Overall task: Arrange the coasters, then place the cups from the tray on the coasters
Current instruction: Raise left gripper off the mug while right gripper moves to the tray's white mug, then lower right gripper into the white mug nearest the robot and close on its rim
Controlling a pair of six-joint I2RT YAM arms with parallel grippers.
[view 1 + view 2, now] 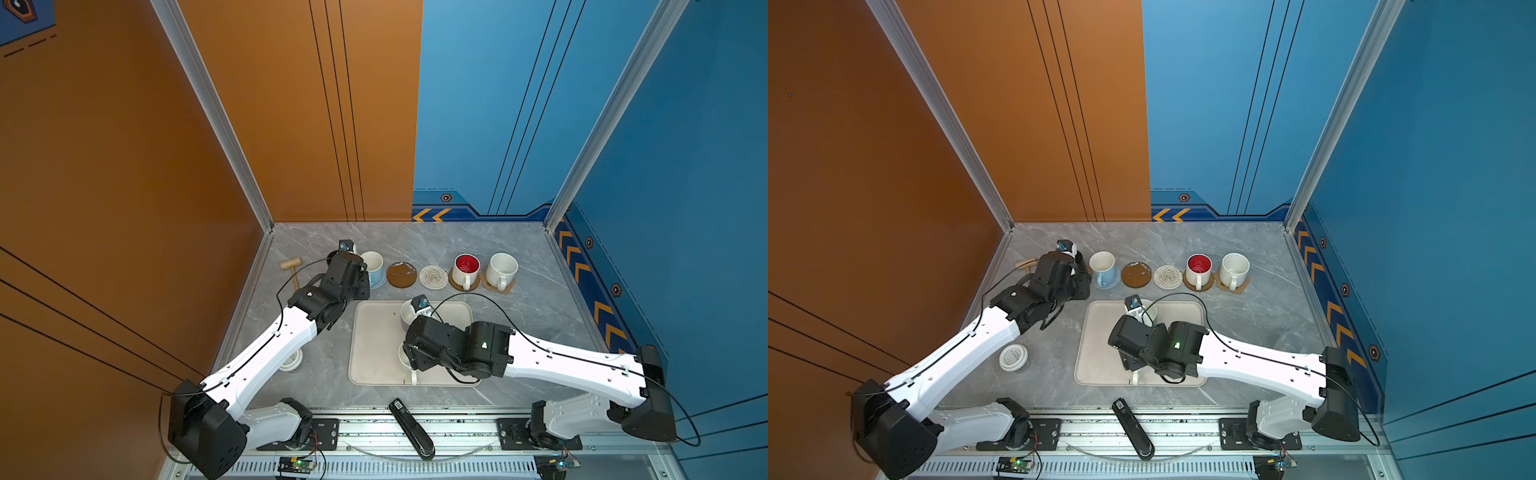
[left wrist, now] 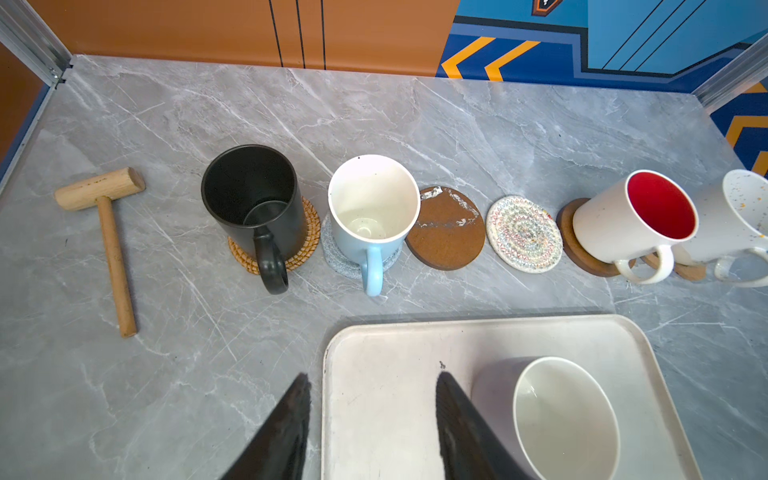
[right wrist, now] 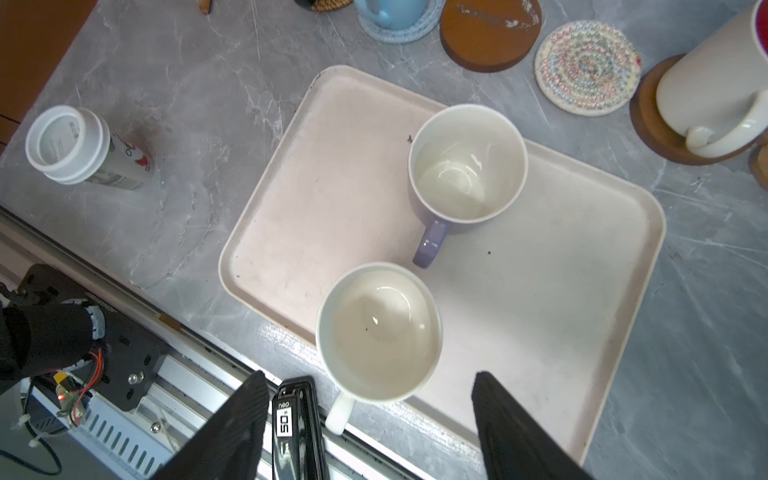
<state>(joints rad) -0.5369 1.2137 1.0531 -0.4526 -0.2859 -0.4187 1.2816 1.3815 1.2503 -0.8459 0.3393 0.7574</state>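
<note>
The left gripper [image 2: 370, 378] has its jaws partly apart and holds nothing. The right gripper [image 3: 368, 374] has its jaws wide apart and is also empty. The plain white mug [image 3: 378, 332] shows between its fingers, with no touch to be seen. This mug and the lavender mug [image 3: 467, 166] stand upright on the tray [image 1: 374, 345], in the lower middle of both top views.

Just above the tray runs a row, from left to right:
- the black mug [image 2: 253, 199] on the rattan coaster [image 2: 309, 232]
- the light blue mug [image 1: 371, 264] on the grey coaster [image 2: 332, 257]
- the bare brown coaster [image 1: 401, 274]
- the bare white crocheted coaster [image 1: 433, 276]
- the red-inside mug [image 1: 466, 268] on the dark coaster [image 1: 455, 284]
- the speckled mug [image 1: 501, 268] on the tan coaster [image 1: 510, 286]
</note>
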